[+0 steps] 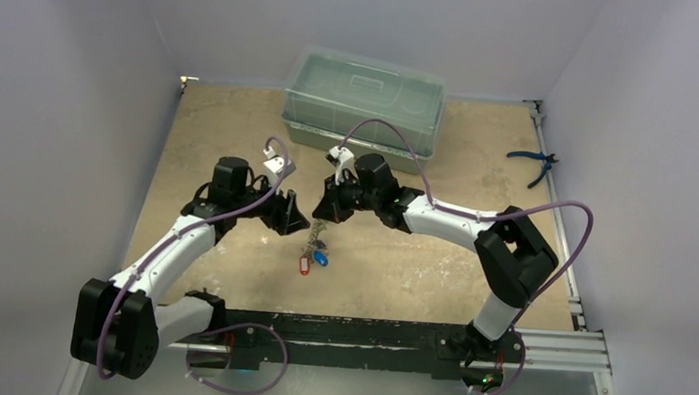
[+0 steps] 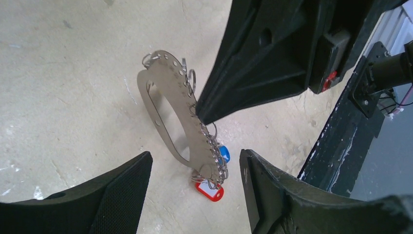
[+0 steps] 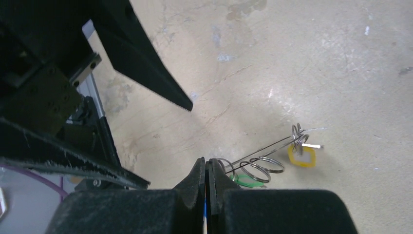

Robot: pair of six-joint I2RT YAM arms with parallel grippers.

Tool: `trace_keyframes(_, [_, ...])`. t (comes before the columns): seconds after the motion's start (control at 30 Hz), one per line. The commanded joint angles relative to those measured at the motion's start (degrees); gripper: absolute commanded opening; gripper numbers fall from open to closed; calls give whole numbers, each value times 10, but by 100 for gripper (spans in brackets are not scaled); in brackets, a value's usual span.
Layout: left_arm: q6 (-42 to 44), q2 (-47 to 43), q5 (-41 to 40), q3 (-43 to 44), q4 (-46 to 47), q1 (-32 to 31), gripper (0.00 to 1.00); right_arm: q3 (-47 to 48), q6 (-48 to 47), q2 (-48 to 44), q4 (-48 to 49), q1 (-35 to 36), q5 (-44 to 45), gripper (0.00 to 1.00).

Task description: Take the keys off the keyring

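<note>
Since the right hand (image 3: pixel 205 170) is clamped shut on the keyring (image 2: pixel 173 78), it stands upright mid-counter (image 2: pixel 58 73), keys (image 2: pixel 210 191) dangling at 6 o'clock. Left hand (image 1: pixel 294 219) at 9 o'clock: part-open, empty, likely lining up for a key.

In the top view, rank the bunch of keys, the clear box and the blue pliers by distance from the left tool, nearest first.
1. bunch of keys: right beside the left tool, on its right.
2. clear box: behind it, toward the back.
3. blue pliers: far off at the right edge.
</note>
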Motion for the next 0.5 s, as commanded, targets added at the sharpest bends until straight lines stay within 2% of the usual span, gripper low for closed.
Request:
trace_keyframes(0.0, [-13,0,-36,-17,39,-27,66,32,35,1,31,-5,33,0])
trace_keyframes(0.27, [-24,27,-96,-29,110,-64,61,40,53,9,25,-9,45,0])
trace_keyframes(0.47, [-32,57,-138,-25,117,-98,58,53,68,21,18,-9,42,0])
